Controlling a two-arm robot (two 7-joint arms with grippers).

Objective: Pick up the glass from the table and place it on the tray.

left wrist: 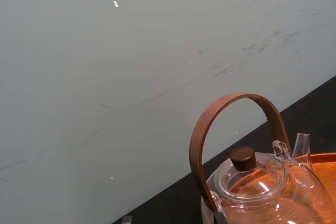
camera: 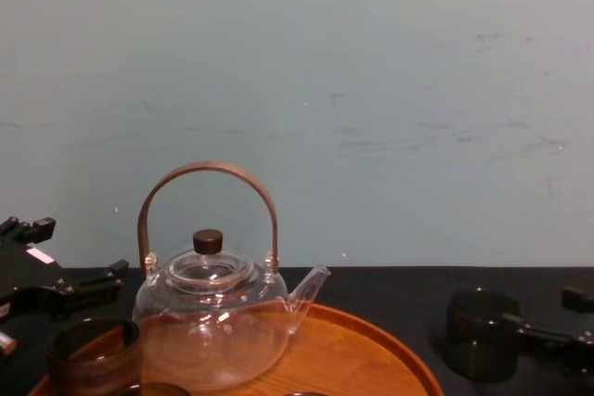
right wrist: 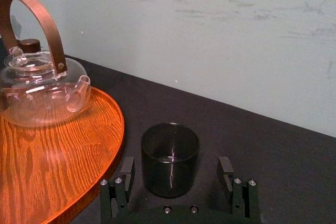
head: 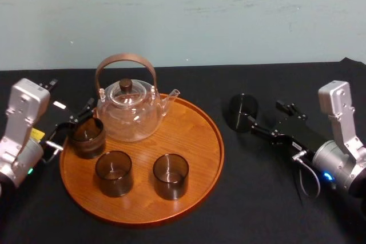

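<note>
A dark smoky glass stands upright on the black table, just right of the round orange-brown wooden tray. My right gripper reaches toward it from the right and is open. In the right wrist view the glass sits between the two fingers, with a gap on each side, and the tray lies beside it. The chest view shows the same glass at the lower right. My left gripper is open and rests at the tray's left edge.
On the tray stand a clear glass teapot with a brown hoop handle and three more dark glasses. A pale wall rises behind the table. Bare black tabletop lies in front of the right arm.
</note>
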